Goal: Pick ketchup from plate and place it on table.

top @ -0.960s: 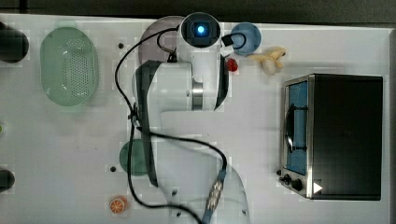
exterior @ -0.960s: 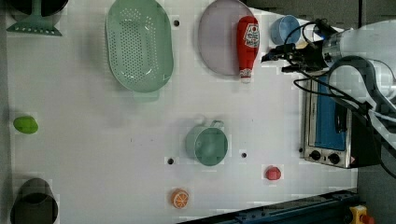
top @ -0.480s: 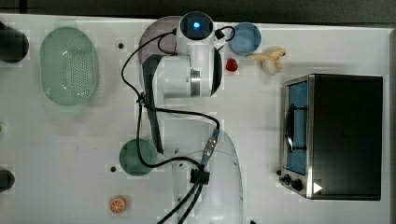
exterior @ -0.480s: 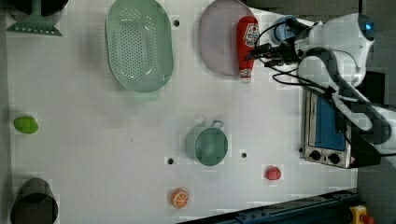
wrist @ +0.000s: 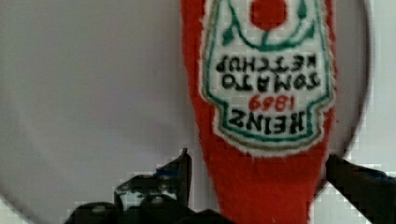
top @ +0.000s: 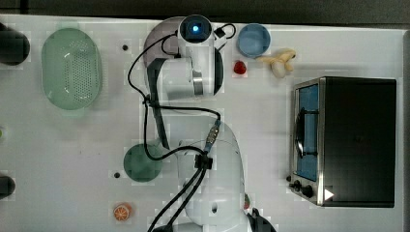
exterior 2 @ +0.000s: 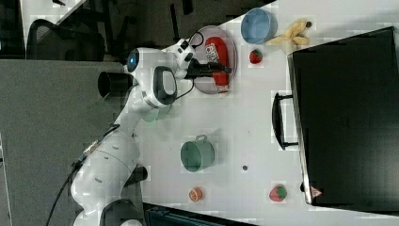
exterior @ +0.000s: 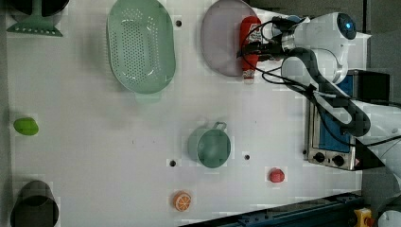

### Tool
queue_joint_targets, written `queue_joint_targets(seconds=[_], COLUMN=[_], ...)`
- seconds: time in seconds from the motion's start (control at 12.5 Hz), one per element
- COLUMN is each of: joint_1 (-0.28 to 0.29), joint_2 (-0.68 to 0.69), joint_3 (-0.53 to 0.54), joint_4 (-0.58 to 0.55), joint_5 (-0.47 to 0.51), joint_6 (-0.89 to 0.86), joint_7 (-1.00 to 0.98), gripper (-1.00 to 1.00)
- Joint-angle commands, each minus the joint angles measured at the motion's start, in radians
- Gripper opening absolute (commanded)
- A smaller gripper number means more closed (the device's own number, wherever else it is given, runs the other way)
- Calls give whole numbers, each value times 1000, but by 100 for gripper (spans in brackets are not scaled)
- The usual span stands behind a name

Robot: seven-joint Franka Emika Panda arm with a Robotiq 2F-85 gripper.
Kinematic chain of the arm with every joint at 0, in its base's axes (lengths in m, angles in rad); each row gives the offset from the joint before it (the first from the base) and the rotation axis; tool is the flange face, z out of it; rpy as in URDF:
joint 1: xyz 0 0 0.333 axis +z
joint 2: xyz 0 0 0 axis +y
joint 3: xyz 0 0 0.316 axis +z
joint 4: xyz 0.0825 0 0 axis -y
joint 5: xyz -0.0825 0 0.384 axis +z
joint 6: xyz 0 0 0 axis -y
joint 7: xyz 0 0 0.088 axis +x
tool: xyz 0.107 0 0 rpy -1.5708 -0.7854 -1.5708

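Gripper (wrist: 257,186) straddling the plush ketchup bottle (wrist: 261,116).
Jaws spread wide, one finger either side, ready to close; the bottle lies along the plate's (exterior: 220,38) three-o'clock rim in the left view.

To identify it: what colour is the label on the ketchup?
White with a green border and dark lettering, on the red ketchup; clearest in the wrist view.

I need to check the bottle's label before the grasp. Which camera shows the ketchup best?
The wrist view: the ketchup is close up, its label readable. The left view and the right view show it whole but small, lying on the plate's edge.
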Motion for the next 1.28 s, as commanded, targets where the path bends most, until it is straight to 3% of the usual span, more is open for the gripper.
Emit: queue_joint_targets(seconds=[0.08,0.16,0.4,0.96,1.28], joint_1=[5,5,5,1,-19], joint_2=[-10,-1,7,-114,-314], joint_3=[0,0,-3,6,0], joint_4=[19,18,19,47,6], joint_5=[-8,-8,-8,24,76], joint_6=[80,109,125,84,-213], joint_7=[-41,-41,-41,-22,-22], gripper=[100,92,25,25,25])
